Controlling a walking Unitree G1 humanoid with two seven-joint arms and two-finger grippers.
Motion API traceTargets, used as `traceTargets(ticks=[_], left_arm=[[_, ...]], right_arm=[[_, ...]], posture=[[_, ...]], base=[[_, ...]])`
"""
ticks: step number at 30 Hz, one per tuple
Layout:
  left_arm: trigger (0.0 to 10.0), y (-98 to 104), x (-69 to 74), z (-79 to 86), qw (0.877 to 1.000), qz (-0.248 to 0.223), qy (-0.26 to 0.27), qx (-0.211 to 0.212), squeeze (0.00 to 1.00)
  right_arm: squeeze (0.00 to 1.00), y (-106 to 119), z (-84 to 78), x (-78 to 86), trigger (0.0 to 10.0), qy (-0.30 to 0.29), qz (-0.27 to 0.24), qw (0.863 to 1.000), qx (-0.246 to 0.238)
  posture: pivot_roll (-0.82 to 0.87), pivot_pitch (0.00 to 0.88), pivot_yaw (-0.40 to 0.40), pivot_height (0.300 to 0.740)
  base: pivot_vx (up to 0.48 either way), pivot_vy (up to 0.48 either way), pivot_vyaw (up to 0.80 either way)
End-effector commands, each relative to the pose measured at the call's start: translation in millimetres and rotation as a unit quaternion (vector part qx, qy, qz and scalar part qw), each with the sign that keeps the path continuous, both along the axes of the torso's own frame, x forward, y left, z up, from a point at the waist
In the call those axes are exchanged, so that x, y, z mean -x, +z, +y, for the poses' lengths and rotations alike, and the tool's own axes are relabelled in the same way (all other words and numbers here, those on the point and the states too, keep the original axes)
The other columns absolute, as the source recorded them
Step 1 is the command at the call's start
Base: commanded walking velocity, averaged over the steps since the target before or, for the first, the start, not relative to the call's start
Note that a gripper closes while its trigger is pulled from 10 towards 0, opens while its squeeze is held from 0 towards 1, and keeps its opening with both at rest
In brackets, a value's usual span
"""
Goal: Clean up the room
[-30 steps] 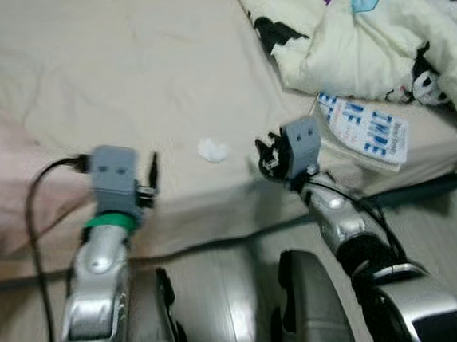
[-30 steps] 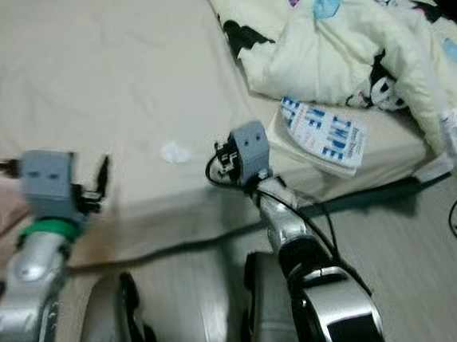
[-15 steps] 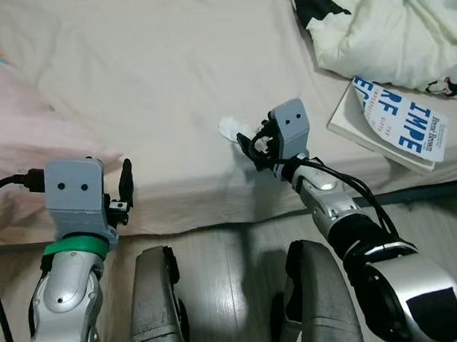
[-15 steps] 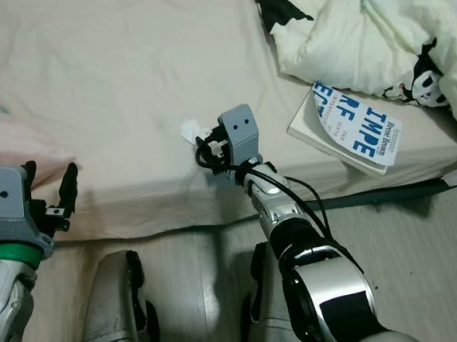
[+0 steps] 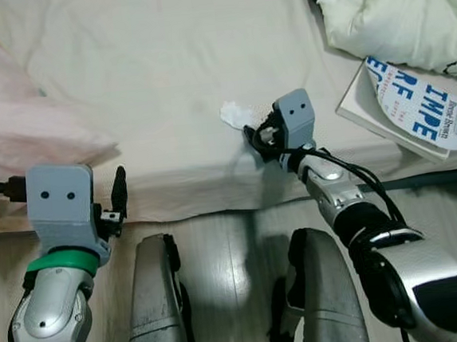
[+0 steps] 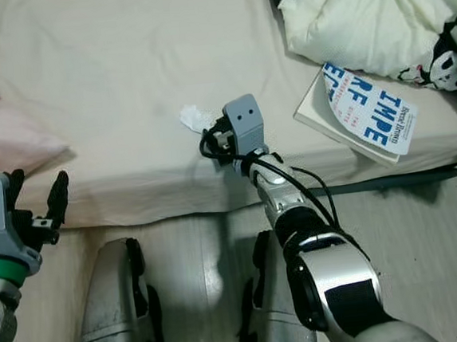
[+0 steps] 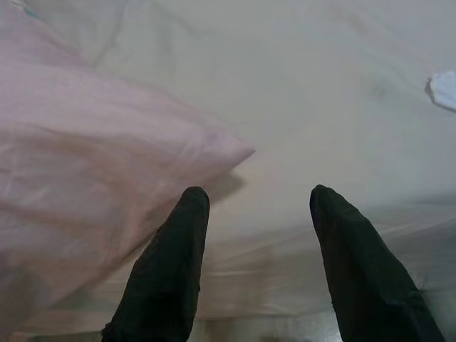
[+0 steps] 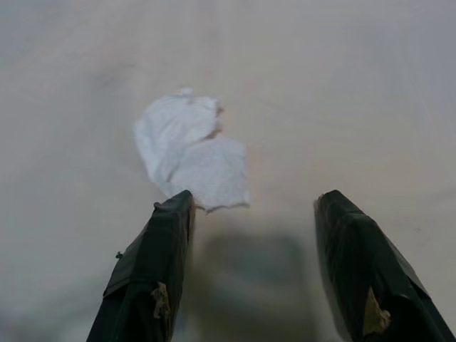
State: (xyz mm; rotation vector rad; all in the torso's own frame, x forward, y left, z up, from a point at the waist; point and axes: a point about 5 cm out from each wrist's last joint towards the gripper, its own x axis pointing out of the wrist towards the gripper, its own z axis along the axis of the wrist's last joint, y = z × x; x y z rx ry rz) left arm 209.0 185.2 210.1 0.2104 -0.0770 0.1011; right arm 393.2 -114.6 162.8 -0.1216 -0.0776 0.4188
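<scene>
A crumpled white tissue (image 5: pixel 235 113) lies on the cream bedsheet (image 5: pixel 162 57) near the bed's front edge. My right gripper (image 8: pixel 253 214) is open and hovers just short of the tissue (image 8: pixel 189 153), which lies just beyond its fingertips, nearer one finger than the other. My left gripper (image 7: pixel 256 196) is open and held low by the bed's edge, pointing at the corner of a pink pillow (image 7: pixel 78 149); nothing is between its fingers.
A white book with blue lettering (image 5: pixel 403 108) lies at the bed's right edge beside a bunched cream duvet with black and white prints (image 6: pixel 375 14). The pink pillow (image 5: pixel 16 125) takes the left side. Wooden floor and my two legs lie below.
The camera has tilted and the picture has shifted. My right gripper has reached forward over the bed's edge until its fingertips are close to the tissue. The left gripper stays low by the edge.
</scene>
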Motion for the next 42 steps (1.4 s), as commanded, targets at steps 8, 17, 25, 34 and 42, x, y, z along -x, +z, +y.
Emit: traceTargets(ticks=[8, 17, 25, 34, 42], left_arm=[[10.0, 3, 8.2, -0.2, 1.0, 0.013, 0.006, -0.004, 0.0], [10.0, 6, 8.6, -0.8, 1.0, 0.013, 0.011, -0.003, 0.0], [10.0, 6, 8.6, -1.9, 1.0, 0.017, 0.013, 0.0, 0.0], [10.0, 5, -3.6, -7.6, 1.0, 0.014, 0.007, 0.012, 0.0], [10.0, 4, -25.5, -20.8, 0.999, -0.006, -0.016, 0.032, 0.0]], right_arm=[[0.0, 2, 9.1, -1.8, 6.4, 0.027, 0.012, 0.999, 0.012], [0.0, 0, 17.0, -1.7, 0.0, 0.052, 0.041, 0.998, 0.01], [0.0, -1, 17.2, -0.6, 0.0, 0.069, 0.038, 0.997, 0.023], [0.0, 5, 13.4, -2.5, 0.0, 0.076, 0.033, 0.997, 0.011], [0.0, 18, 7.3, -3.7, 1.8, 0.077, -0.004, 0.997, -0.029]], posture=[[0.38, 0.42, 0.023, 0.551], [0.38, 0.42, 0.023, 0.551], [0.38, 0.411, 0.019, 0.551], [0.34, 0.36, -0.004, 0.551], [0.26, 0.254, -0.04, 0.551]], base=[[0.0, 0.0, 0.0], [0.0, 0.0, 0.0], [0.0, 0.0, 0.0], [0.0, 0.0, 0.0], [0.0, 0.0, 0.0]])
